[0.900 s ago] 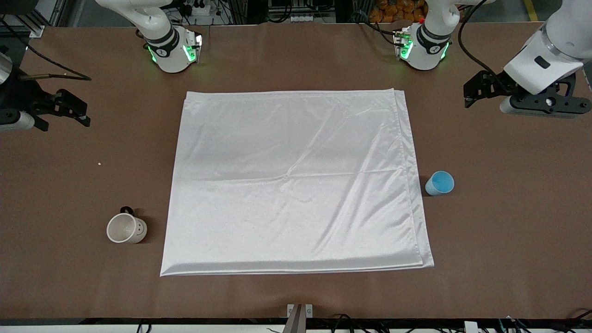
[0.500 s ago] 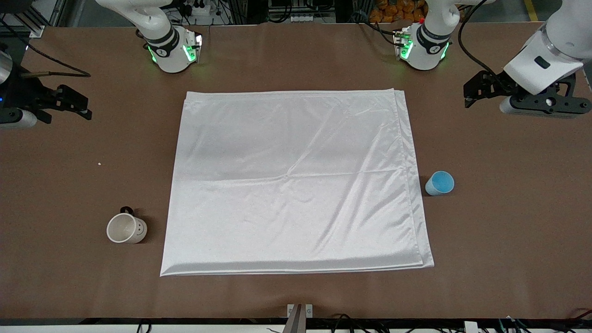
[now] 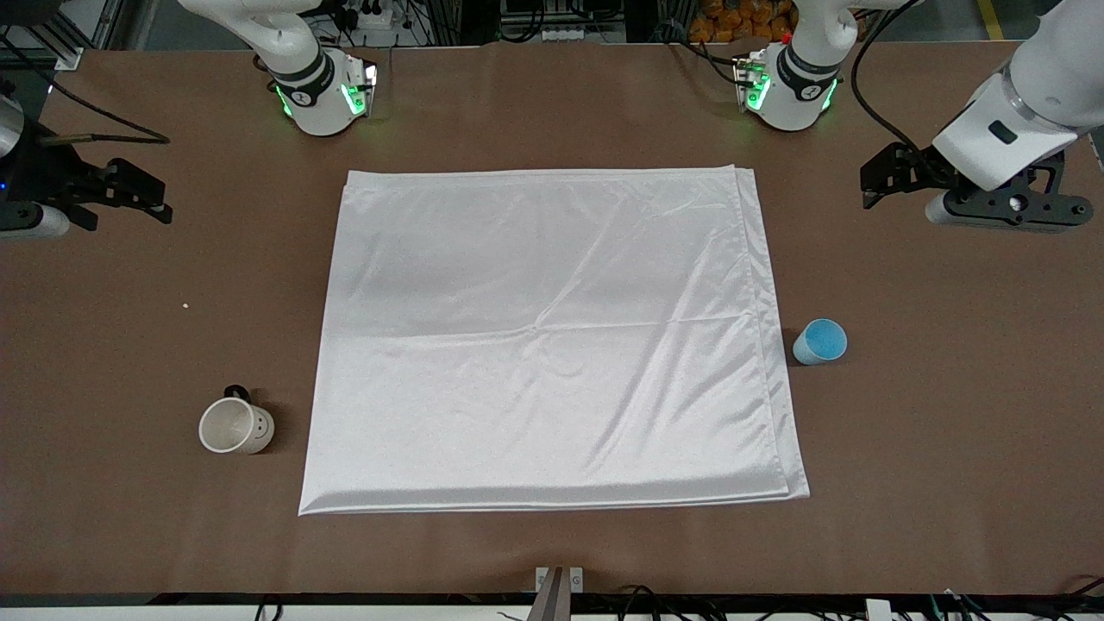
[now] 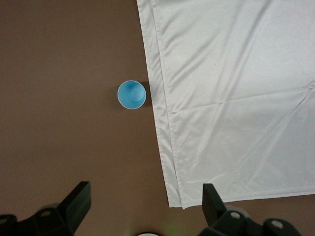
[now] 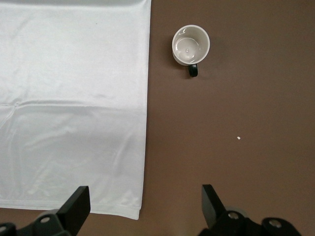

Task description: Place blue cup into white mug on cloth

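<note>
The blue cup (image 3: 819, 341) stands upright on the brown table just off the cloth's edge at the left arm's end; it also shows in the left wrist view (image 4: 131, 94). The white mug (image 3: 235, 426) stands upright on the table off the cloth (image 3: 552, 336) at the right arm's end, black handle toward the robots; it also shows in the right wrist view (image 5: 190, 45). My left gripper (image 3: 873, 183) is open and empty, high over bare table near the cloth's corner (image 4: 145, 199). My right gripper (image 3: 153, 205) is open and empty over bare table at its end (image 5: 145, 199).
The two arm bases (image 3: 323, 95) (image 3: 789, 86) stand at the table's edge farthest from the front camera. A tiny white crumb (image 3: 185, 304) lies on the table between the right gripper and the mug. A small metal fixture (image 3: 559, 586) sits at the nearest edge.
The right gripper shifted slightly, then held still. The left gripper moved a little toward the cloth and the front camera. Cup, mug and cloth have not moved.
</note>
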Motion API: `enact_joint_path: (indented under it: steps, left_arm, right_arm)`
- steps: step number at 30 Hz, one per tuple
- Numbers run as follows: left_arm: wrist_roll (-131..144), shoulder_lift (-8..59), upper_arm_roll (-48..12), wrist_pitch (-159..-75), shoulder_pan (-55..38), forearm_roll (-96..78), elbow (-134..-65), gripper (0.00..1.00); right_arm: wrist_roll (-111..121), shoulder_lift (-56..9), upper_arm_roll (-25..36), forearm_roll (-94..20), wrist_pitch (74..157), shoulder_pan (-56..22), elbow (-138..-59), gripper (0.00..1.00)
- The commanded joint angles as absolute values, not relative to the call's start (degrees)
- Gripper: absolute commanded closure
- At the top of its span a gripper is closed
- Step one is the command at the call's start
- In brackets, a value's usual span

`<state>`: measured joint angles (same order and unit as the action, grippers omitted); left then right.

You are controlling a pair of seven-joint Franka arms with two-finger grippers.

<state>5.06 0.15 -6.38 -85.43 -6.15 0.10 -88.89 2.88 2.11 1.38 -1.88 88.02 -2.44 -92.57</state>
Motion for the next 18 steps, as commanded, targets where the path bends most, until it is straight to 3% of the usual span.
enact_joint_path:
  steps: [1, 7, 18]
  left_arm:
    - [5.8, 1.8, -6.3, -85.5, -6.4, 0.2, -88.0, 0.0]
    - [5.9, 3.3, -6.5, -85.9, -6.7, 1.1, -88.4, 0.0]
    - [5.9, 6.8, -6.7, -89.6, -6.4, 1.9, -90.6, 0.0]
  right_arm:
    - [2.8, 1.6, 1.2, -2.1, 87.8, -1.8, -93.1, 0.0]
    - [2.7, -4.5, 1.2, -2.0, 87.4, -1.7, -93.1, 0.0]
    - [2.5, -5.3, 1.4, -2.0, 92.4, -1.3, -99.0, 0.0]
